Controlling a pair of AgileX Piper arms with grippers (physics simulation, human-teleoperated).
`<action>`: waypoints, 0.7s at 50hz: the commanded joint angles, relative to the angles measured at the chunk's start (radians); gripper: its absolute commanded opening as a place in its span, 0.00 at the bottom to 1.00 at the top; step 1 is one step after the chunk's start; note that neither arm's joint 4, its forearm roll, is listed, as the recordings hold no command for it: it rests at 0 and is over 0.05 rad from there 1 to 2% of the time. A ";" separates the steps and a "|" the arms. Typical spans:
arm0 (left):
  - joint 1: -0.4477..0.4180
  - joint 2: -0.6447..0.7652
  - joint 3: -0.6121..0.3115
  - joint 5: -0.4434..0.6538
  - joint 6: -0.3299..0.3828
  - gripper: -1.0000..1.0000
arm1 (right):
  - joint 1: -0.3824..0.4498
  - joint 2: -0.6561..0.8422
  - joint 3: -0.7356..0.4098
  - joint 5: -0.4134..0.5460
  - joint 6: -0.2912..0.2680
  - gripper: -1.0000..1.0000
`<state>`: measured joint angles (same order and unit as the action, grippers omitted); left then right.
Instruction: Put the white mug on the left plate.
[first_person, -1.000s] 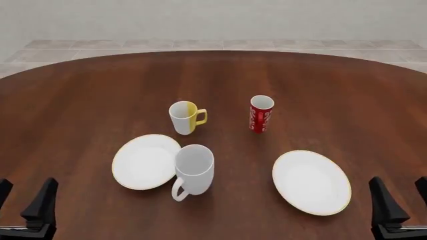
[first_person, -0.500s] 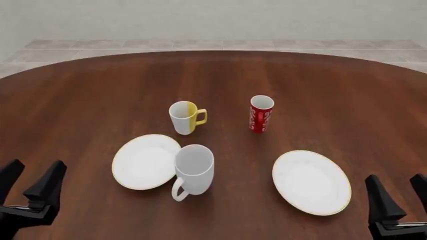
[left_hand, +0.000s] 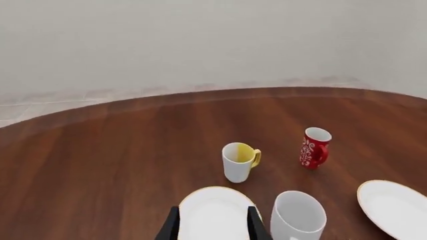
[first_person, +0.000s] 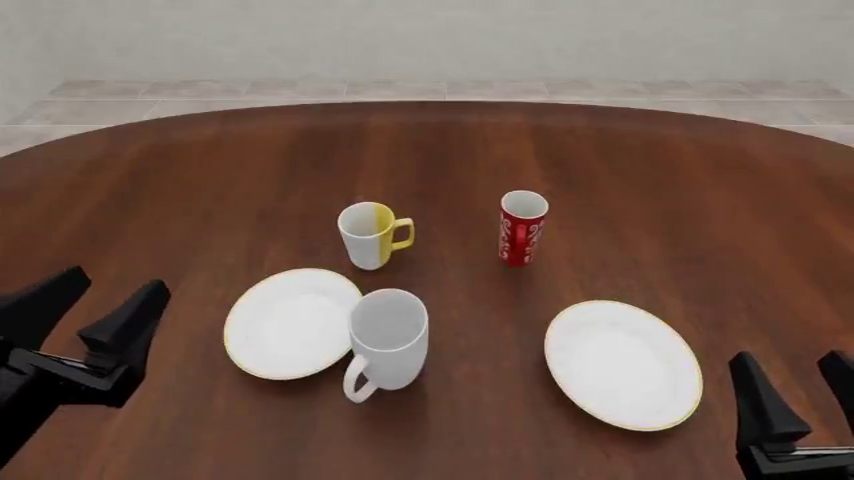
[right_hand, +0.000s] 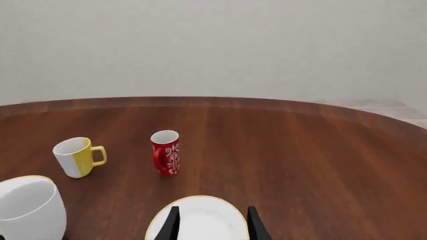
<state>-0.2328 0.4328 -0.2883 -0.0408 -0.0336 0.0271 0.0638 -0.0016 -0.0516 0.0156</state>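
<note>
Left end effector (first_person: 91, 308): hangs over the worktop's (first_person: 641, 180) near left edge, to the left of the left plate (first_person: 287, 325). Its two dark fingers stand apart and nothing lies between them; it is released. In the left wrist view its fingertips (left_hand: 171, 225) frame the left plate (left_hand: 213, 212).

Left plate: lies flat on the worktop, white with a thin gold rim, nothing resting on its face.

White mug (first_person: 387, 340): stands upright on the worktop just beside the left plate's right edge, overlapping that rim in the front view; contact cannot be confirmed. Its loop handle points toward the near side and a little left. No end effector touches it.

Yellow mug (first_person: 370, 235): upright, beyond the left plate, handle to the right.

Red cup (first_person: 522, 228): upright, right of the yellow mug and apart from it.

Right plate (first_person: 622, 363): flat on the worktop, well apart from the white mug, bare.

Right end effector (first_person: 795, 395): at the near right corner, right of the right plate, fingers spread with nothing between; released. The right wrist view shows it aimed at the right plate (right_hand: 197, 219).
</note>
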 joint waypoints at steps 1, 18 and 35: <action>-0.060 0.089 -0.043 -0.047 0.039 1.00 | -0.001 0.031 0.001 -0.028 0.004 1.00; -0.152 0.131 -0.027 -0.088 0.052 1.00 | -0.003 0.111 0.000 -0.107 0.011 1.00; -0.180 0.219 -0.049 -0.129 0.029 1.00 | -0.003 0.071 0.000 -0.068 0.014 1.00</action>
<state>-0.3939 0.6030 -0.3254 -0.1455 0.0038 0.0251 0.1363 -0.0017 -0.1203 0.0276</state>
